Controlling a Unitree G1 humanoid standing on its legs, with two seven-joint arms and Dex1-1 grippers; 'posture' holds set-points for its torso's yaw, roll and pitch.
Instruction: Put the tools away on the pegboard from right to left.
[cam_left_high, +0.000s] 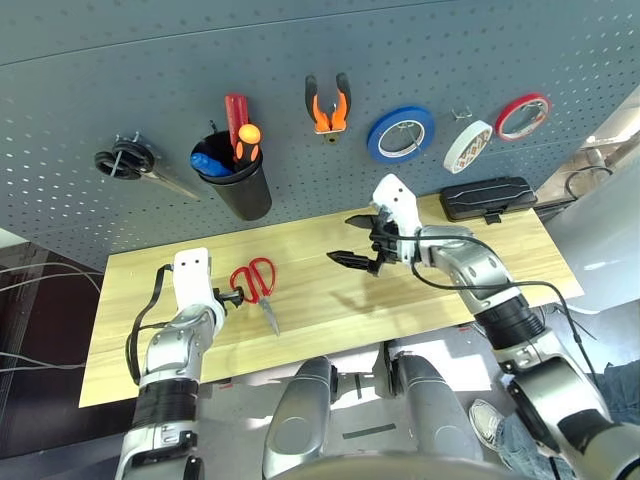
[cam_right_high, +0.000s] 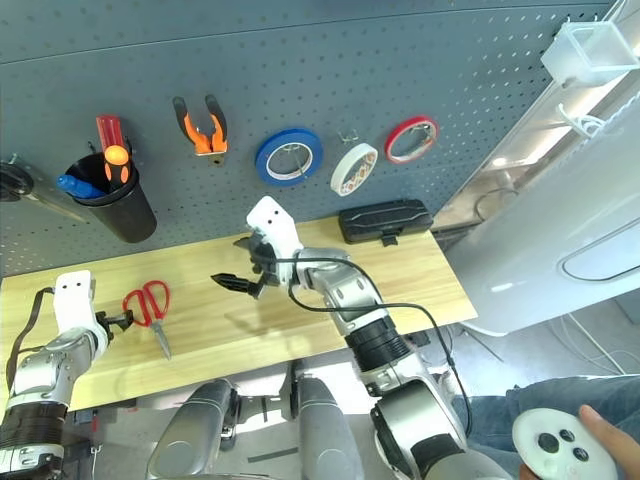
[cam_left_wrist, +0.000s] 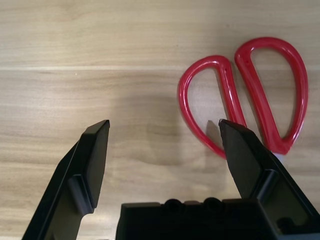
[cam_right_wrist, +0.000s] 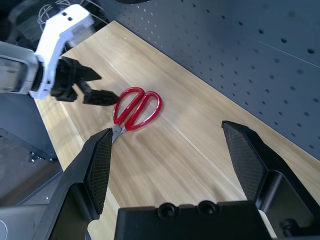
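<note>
The red-handled scissors (cam_left_high: 257, 283) lie flat on the wooden table (cam_left_high: 450, 290), blades toward me. My left gripper (cam_left_high: 236, 297) is open just left of their handles; in the left wrist view one fingertip (cam_left_wrist: 240, 150) stands over the inside of a handle loop (cam_left_wrist: 210, 100). My right gripper (cam_left_high: 342, 238) hangs open and empty above the table's middle. On the pegboard (cam_left_high: 120, 90) hang the orange-handled pliers (cam_left_high: 327, 105) and the whitish tape roll (cam_left_high: 467, 146). The orange-and-black screwdriver (cam_left_high: 247, 135) stands in the black cup (cam_left_high: 238, 188).
Black-handled scissors (cam_left_high: 130, 160) hang at the pegboard's left. A blue tape roll (cam_left_high: 400, 133) and a red one (cam_left_high: 522, 116) flank the whitish roll. A black case (cam_left_high: 488, 197) lies at the table's back right. A person's hand with a remote (cam_right_high: 560, 445) is at lower right.
</note>
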